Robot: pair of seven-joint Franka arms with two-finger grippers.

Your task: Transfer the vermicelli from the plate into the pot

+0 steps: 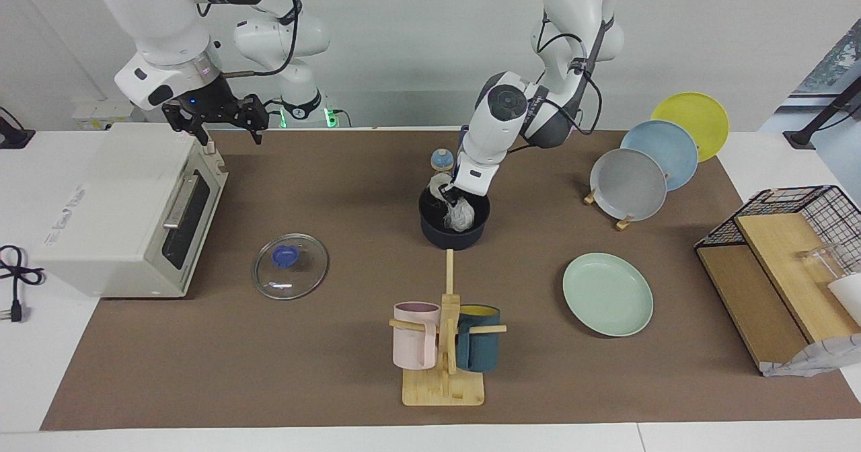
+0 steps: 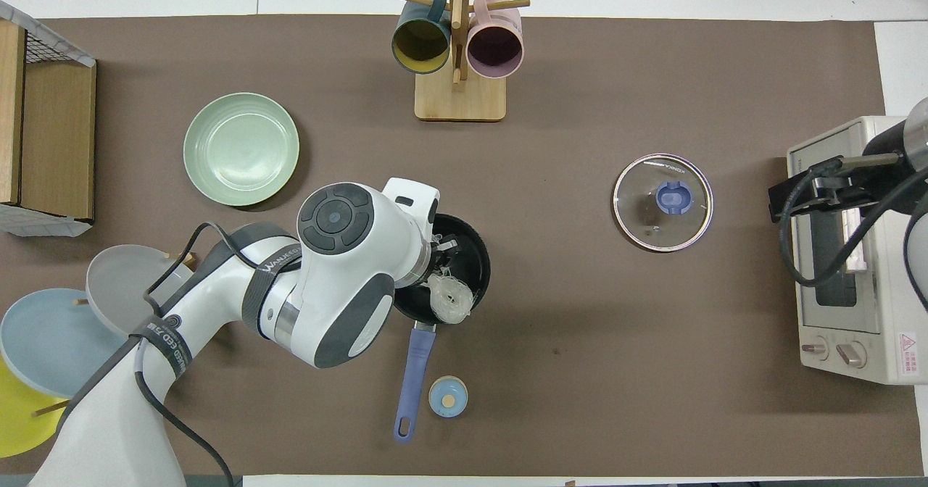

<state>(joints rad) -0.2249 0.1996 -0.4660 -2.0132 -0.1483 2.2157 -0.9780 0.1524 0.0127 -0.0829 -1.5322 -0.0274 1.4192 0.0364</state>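
Facing view: the left gripper pinches the whitish tangled vermicelli down inside the small dark pot; the pale green plate sits bare; the right gripper waits open above the white toaster oven.

Overhead view: the noodles lie in the pot; next, I think, it lets go.

Part of the pot is being covered by the left arm's wrist in the overhead view, and the left gripper is being hidden there too. Where the vermicelli is being touched by the fingertips is too small to be made out. The right gripper is being cut off at the overhead view's edge. The yellow plate is being cropped likewise.
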